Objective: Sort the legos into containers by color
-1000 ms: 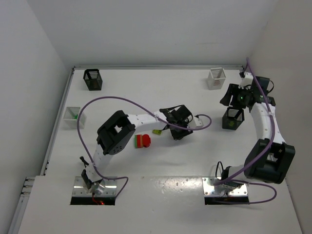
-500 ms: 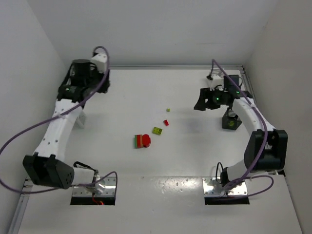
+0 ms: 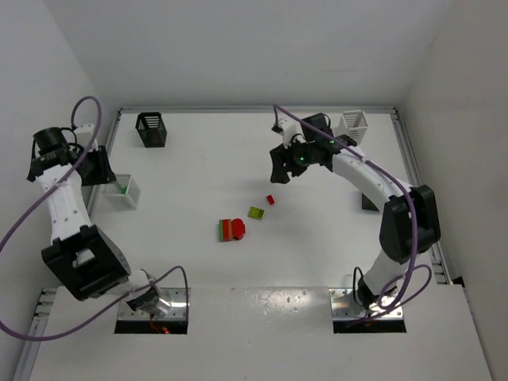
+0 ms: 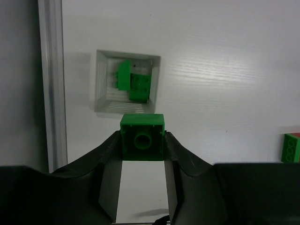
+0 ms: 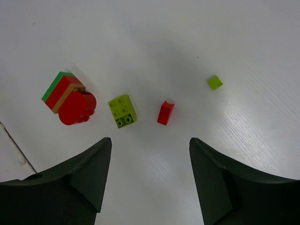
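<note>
My left gripper (image 4: 142, 136) is shut on a green lego brick (image 4: 142, 140) and hangs just short of a white container (image 4: 125, 87) that holds green legos (image 4: 133, 82). In the top view that gripper (image 3: 97, 168) is at the far left beside the same white container (image 3: 123, 189). My right gripper (image 5: 149, 140) is open and empty above the table's middle. Below it lie a red-and-green stack (image 5: 68, 96), a yellow-green brick (image 5: 123, 110), a small red piece (image 5: 165, 113) and a tiny yellow-green piece (image 5: 215, 82). From above, the right gripper (image 3: 279, 171) sits just behind these legos (image 3: 232, 229).
A black container (image 3: 151, 129) stands at the back left and a white container (image 3: 353, 127) at the back right. Another black container (image 3: 369, 202) is mostly hidden behind the right arm. A raised rail (image 4: 49, 84) runs along the table's left edge.
The left arm has swung from the table's middle out to the left edge by the white container. The right arm has moved left from the right-hand containers to above the loose legos, its jaws wider.
</note>
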Controlling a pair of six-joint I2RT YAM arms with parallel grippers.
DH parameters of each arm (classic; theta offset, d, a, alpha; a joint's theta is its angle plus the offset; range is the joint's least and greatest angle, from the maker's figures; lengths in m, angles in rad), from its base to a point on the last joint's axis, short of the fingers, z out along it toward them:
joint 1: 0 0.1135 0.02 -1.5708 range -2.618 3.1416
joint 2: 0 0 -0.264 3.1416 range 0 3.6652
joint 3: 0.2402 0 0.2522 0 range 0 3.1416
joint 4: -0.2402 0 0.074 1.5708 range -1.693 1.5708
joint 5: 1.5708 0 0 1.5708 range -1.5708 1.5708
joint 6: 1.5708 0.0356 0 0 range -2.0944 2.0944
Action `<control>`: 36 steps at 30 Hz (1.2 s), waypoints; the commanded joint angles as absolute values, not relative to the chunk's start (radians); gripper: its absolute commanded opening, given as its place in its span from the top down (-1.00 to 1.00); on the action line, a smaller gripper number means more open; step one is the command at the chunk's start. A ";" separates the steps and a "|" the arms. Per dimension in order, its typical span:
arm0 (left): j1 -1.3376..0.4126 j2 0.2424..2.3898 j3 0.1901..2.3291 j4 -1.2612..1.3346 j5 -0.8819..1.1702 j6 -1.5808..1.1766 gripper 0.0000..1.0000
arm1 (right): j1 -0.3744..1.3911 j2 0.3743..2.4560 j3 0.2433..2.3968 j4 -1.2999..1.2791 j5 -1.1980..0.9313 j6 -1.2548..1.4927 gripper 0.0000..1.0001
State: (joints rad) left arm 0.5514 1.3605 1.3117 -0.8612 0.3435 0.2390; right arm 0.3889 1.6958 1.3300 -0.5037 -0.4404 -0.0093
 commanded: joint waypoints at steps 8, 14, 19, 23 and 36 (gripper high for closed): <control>0.673 1.571 1.460 -0.951 0.497 0.353 0.24 | 0.472 1.713 1.350 -0.488 -0.356 -0.063 -0.36; 0.635 1.569 1.486 -0.974 0.459 0.353 0.17 | 0.491 1.723 1.331 -0.457 -0.356 -0.063 -0.36; 0.582 1.569 1.476 -0.965 0.422 0.342 0.03 | 0.491 1.732 1.322 -0.457 -0.356 -0.063 -0.38; 0.555 1.578 1.466 -0.956 0.367 0.321 0.01 | 0.500 1.732 1.313 -0.457 -0.347 -0.063 -0.38; 0.531 1.542 1.443 -0.858 0.418 0.290 -0.37 | 0.500 1.700 1.224 -0.456 -0.330 -0.143 -0.38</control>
State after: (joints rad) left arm 0.5316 1.6058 1.4429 -0.8974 0.3210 0.2935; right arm 0.4934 1.7298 1.2484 -0.4797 -0.3412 -0.0917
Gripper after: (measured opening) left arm 0.671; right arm 0.690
